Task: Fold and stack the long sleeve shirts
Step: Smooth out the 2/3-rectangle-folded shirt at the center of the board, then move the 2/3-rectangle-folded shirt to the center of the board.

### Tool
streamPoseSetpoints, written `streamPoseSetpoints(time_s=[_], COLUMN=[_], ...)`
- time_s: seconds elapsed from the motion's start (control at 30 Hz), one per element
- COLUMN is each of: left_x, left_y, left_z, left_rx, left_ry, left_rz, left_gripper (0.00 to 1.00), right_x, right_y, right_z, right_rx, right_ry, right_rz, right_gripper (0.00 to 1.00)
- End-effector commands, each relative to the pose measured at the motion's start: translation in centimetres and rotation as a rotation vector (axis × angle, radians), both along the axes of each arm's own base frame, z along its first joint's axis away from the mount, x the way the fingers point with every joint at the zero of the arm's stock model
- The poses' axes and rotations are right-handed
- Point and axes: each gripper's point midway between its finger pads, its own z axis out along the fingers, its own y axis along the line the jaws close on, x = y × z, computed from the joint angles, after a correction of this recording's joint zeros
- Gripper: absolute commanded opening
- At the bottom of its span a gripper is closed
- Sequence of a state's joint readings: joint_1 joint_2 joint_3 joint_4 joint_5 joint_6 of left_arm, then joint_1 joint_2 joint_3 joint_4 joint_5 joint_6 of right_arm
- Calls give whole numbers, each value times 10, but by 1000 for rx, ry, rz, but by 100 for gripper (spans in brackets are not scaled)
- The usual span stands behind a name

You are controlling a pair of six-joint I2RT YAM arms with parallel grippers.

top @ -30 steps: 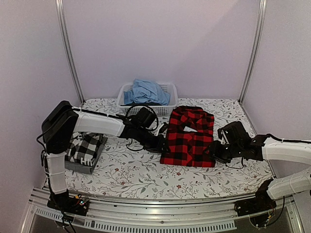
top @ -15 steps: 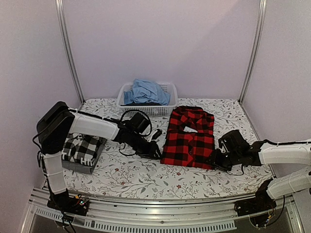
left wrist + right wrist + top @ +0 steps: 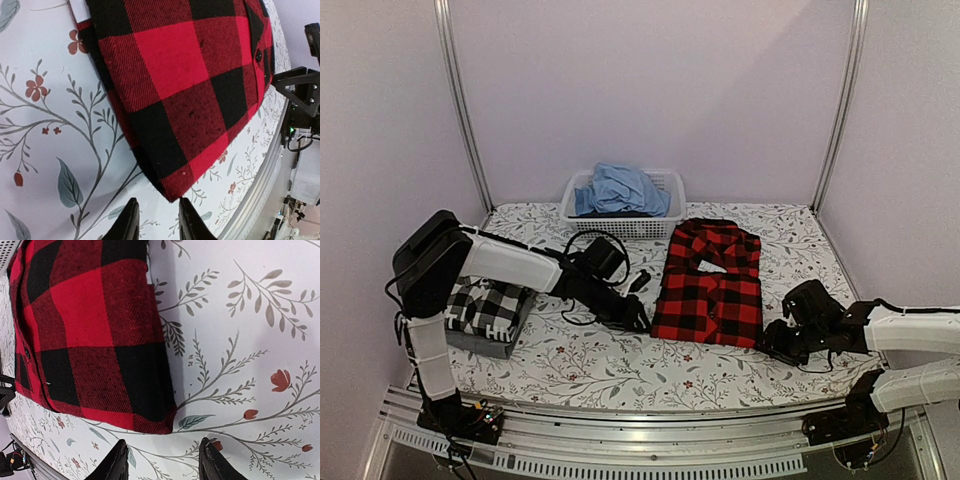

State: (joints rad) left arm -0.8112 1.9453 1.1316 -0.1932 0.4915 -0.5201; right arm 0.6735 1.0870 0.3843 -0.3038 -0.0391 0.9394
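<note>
Red-and-black flannel shirt lies flat, narrowed into a long panel, on the flowered worktop, its collar toward the white basket that holds a blue cloth. We have the left end effector low at the shirt's near left corner and the right end effector low at its near right corner. In both wrist views the fingers stand spread with nothing between them, and the hem corner sits just ahead of the gap, not yet in it. A black-and-white check shirt rests folded on a dark grey garment at the left edge, well apart from the flannel. We take that for the stack, and we judge that the flannel's near hem must next be carried over toward the collar. The danger, as we judge it, lies in the pinch: the folded edge seems to have more than one layer, and a shallow bite may take only the top one, so the panel falls open when lifted. Fingers working so close to the worktop may also push the corner back and ruck it instead of sliding under. If one side closes or rises before the other, the fold may land skewed and sit crooked on the stack.
</note>
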Motion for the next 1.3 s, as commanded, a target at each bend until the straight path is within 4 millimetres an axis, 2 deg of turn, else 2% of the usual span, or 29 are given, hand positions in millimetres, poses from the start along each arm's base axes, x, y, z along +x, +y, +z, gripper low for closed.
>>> streamPoseSetpoints(time_s=[0.0,0.1,0.23,0.5,0.63,0.9,1.27], left_x=[3,2,1,5,1,-8,-23], left_y=[-6,-10,-11,-6,-9,-9,-14], left_z=[14,18,16,-13,-25,-32,-31], left_rx=[-62,-100,-113,42,106,131,131], left_ry=[-22,-14,-1,-13,-20,3,39], left_rz=[-3,-6,4,27,20,17,-12], left_gripper=[28,32,34,34,33,29,30], right_x=[1,3,4,11,10,10,16], right_y=[-1,0,-2,-7,-6,-4,3], right_z=[-2,-4,-6,1,-3,-9,-13], right_rx=[3,1,-1,-12,-21,-27,-22], right_ry=[-5,-1,-4,-39,-23,-6,-4], right_rz=[-20,-25,-44,-78,-76,-72,-56], right_gripper=[46,45,44,44,43,38,32])
